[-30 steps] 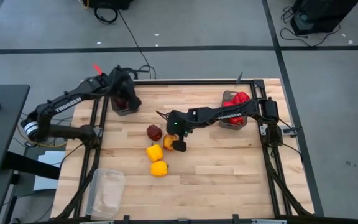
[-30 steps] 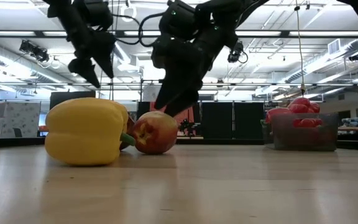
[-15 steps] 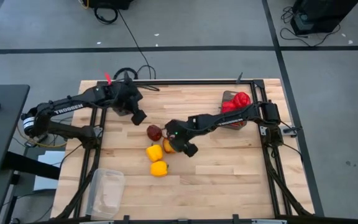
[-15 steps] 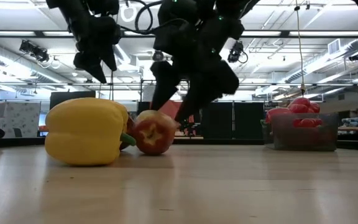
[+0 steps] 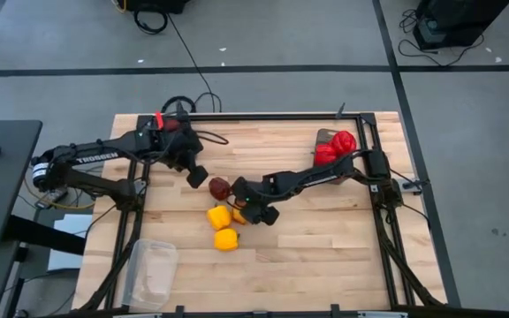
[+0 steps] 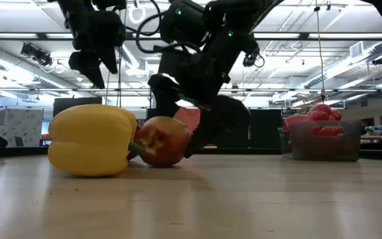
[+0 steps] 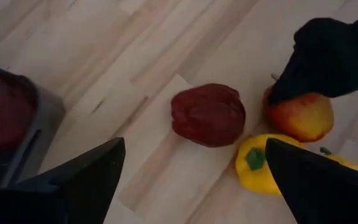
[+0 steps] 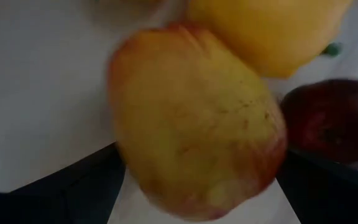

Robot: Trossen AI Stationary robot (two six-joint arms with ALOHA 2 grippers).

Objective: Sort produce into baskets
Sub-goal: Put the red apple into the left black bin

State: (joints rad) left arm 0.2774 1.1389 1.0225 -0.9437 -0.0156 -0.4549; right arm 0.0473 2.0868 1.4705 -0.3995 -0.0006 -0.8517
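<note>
A red-yellow apple (image 5: pixel 239 215) lies on the table's middle beside a dark maroon pepper (image 5: pixel 219 187) and two yellow peppers (image 5: pixel 219 217) (image 5: pixel 226 238). My right gripper (image 5: pixel 253 205) is down around the red-yellow apple (image 8: pixel 194 118). My left gripper (image 5: pixel 197 174) is open and empty, hanging just left of the maroon pepper (image 7: pixel 209 115). A dark tub (image 7: pixel 17 140) with maroon pieces is behind my left gripper. A dark tub (image 6: pixel 322 143) with red peppers (image 5: pixel 336 143) stands at the far right. My right gripper has the red-yellow apple's two opposite sides (image 8: pixel 124 171) between its two fingers. The fingers (image 8: pixel 73 183) slant down at it from the table's right. The apple rests on the table (image 6: pixel 161 141), leaning against a yellow pepper.
A clear tub (image 5: pixel 153 272) lies at the table's near left corner. The large yellow pepper (image 6: pixel 91 139) touches the red-yellow apple. Bare wood lies on the table's near right half (image 5: pixel 325 238). Cables run off the far edge.
My left gripper has left the dark tub at the far left and swung toward the table's middle, coming beside the maroon pepper. My right gripper has dropped onto the red-yellow apple, which has turned about on the table.
</note>
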